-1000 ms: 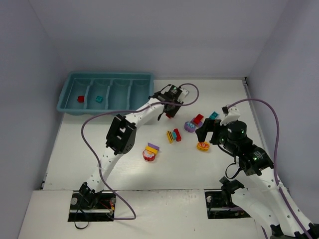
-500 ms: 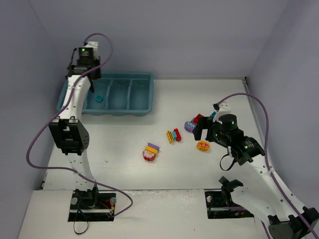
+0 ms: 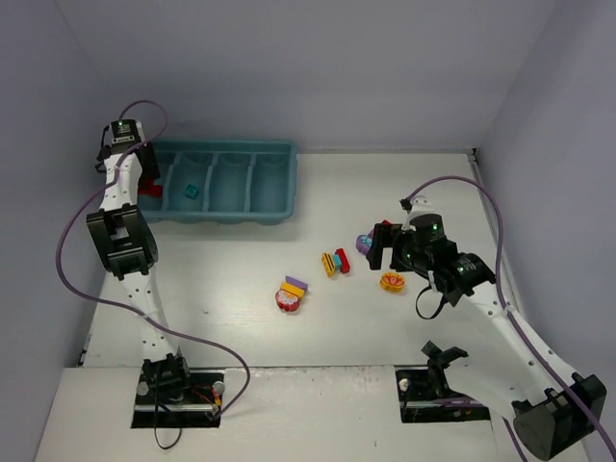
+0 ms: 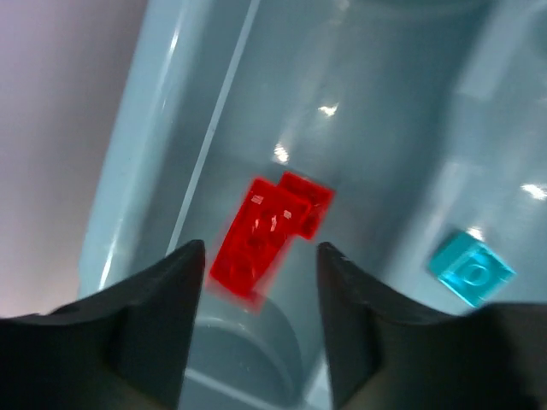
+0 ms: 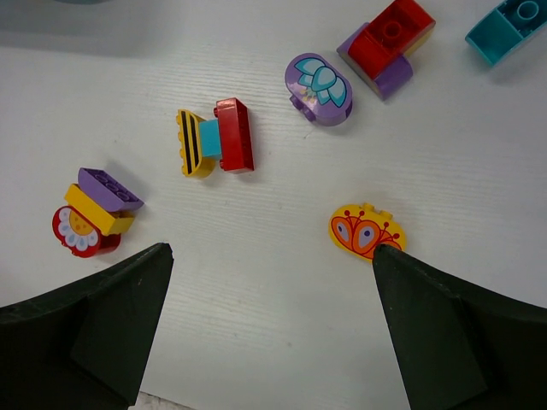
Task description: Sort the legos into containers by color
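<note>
The teal-blue tray [image 3: 274, 183] stands at the far left. My left gripper [image 3: 142, 179] hangs over its leftmost compartment, open and empty [image 4: 260, 252]. Two red bricks [image 4: 269, 229] lie below it, blurred, touching each other. A teal brick [image 4: 470, 270] lies in the second compartment. My right gripper [image 3: 383, 253] hovers open and empty [image 5: 272, 252] over the loose legos. A yellow-orange round piece [image 5: 366, 232] lies by its right finger. Farther off lie a purple round piece [image 5: 320, 79], a red-on-purple stack [image 5: 389, 36], a teal brick [image 5: 508, 26], a striped yellow-teal-red stack [image 5: 214, 137] and a purple-yellow-red stack [image 5: 90, 213].
The tray's two right compartments [image 3: 250, 178] show nothing inside in the top view. Purple walls close in the white table [image 3: 221, 308] on the left, back and right. Both arms' purple cables loop over the table.
My left arm has swung from the loose legos at mid-table to the tray's left end, over the first compartment. My right gripper has crept left and farther over the legos.
</note>
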`<control>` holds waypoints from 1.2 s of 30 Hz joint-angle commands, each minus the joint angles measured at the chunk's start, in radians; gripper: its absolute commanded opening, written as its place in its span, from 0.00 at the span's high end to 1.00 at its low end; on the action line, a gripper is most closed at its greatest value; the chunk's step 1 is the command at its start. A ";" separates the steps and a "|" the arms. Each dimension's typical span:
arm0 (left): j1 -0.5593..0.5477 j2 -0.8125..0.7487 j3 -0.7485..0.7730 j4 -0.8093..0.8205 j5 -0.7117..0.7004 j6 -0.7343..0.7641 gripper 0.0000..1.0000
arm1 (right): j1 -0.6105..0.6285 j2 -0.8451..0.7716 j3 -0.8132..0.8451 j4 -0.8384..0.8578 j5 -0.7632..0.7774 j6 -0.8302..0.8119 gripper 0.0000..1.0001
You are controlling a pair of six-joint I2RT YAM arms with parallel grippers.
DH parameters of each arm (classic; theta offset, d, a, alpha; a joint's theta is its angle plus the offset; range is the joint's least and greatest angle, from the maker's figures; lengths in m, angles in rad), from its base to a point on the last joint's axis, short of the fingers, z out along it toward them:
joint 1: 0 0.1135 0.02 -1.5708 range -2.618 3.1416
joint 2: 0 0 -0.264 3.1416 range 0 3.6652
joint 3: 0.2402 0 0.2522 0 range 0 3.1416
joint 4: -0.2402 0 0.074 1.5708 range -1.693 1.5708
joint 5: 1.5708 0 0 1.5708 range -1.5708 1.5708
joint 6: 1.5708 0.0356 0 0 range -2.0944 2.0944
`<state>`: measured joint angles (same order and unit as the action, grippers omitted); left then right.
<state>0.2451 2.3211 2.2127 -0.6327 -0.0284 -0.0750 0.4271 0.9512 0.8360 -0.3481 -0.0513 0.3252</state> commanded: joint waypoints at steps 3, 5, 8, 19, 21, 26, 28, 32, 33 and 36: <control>0.010 -0.035 0.067 0.054 0.019 -0.038 0.42 | 0.002 0.041 0.034 0.060 0.004 0.029 0.00; 0.005 -0.060 0.051 0.065 0.028 -0.060 0.36 | 0.002 0.057 0.035 0.063 0.014 0.037 0.00; -0.004 -0.124 0.002 0.091 0.028 -0.094 0.32 | 0.002 0.070 0.038 0.067 0.039 0.041 0.02; -0.410 -0.463 -0.267 0.019 -0.040 -0.163 0.31 | -0.002 0.129 0.040 0.095 0.139 0.097 0.21; -0.467 -0.497 -0.298 0.008 -0.025 -0.199 0.31 | -0.008 0.144 0.029 0.090 0.136 0.110 0.20; -0.627 -0.551 -0.427 0.011 0.056 -0.325 0.31 | -0.025 0.156 0.002 0.075 0.148 0.184 0.15; -0.679 -0.575 -0.462 0.033 0.055 -0.345 0.31 | -0.040 0.152 -0.023 0.074 0.154 0.224 0.12; -0.824 -0.560 -0.515 0.085 0.051 -0.376 0.31 | -0.111 0.117 -0.055 0.075 0.119 0.252 0.09; -0.846 -0.546 -0.510 0.091 0.047 -0.381 0.31 | -0.120 0.107 -0.060 0.075 0.114 0.253 0.08; -0.924 -0.471 -0.472 0.129 0.050 -0.379 0.25 | -0.166 0.060 -0.090 0.074 0.100 0.261 0.05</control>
<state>-0.6064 1.8332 1.6764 -0.5991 0.0231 -0.4236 0.2928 1.0748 0.7528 -0.2996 0.0521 0.5510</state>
